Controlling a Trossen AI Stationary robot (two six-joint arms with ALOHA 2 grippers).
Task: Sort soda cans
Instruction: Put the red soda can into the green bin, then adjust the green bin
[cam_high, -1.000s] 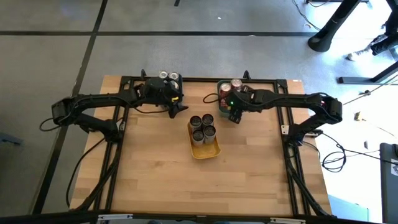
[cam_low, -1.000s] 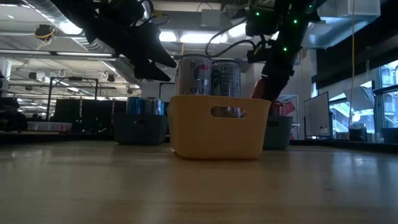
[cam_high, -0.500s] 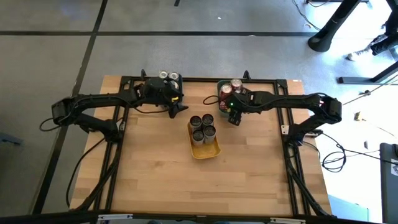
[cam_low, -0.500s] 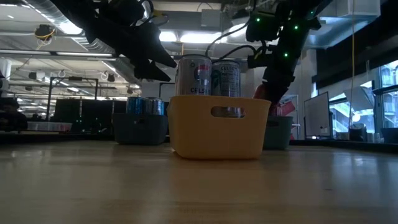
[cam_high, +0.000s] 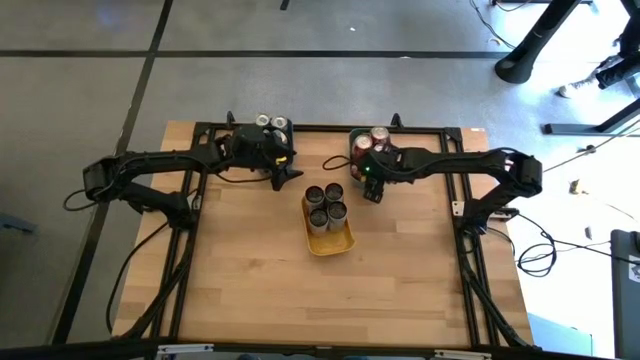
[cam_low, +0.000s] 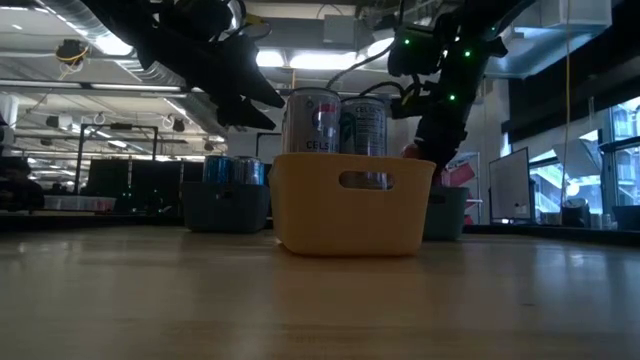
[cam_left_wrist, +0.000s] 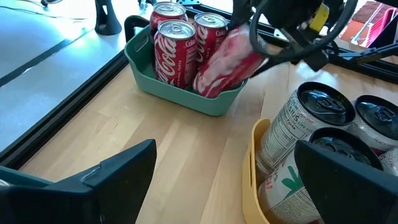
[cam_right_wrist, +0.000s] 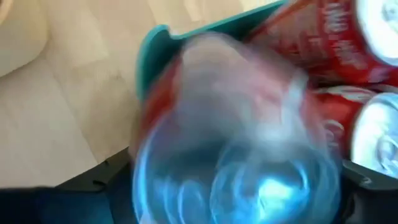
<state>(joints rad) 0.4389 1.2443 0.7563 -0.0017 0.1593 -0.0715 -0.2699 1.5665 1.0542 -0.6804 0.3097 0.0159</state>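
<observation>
Right end effector (cam_left_wrist: 292, 37) hangs over the teal bin (cam_left_wrist: 180, 93) at the worktop's (cam_high: 250, 280) far edge, a tilted red cola can (cam_left_wrist: 224, 59) below it and leaning on the bin's rim; grip or release cannot be told. Three red cans (cam_left_wrist: 177, 50) stand upright in that bin. Left end effector (cam_high: 283, 172) hovers wide open near the yellow bin (cam_low: 350, 205), which holds silver cans (cam_high: 325, 203).

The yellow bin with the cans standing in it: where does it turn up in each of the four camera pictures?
High view: the yellow bin lies mid-table, between the two arms.
Low view: it fills the centre, nearest the camera.
Left wrist view: only its rim shows, by the silver-grey cans.
Right wrist view: cannot tell; at most a pale corner.
Shared landmark: the teal bin of red cans.
</observation>
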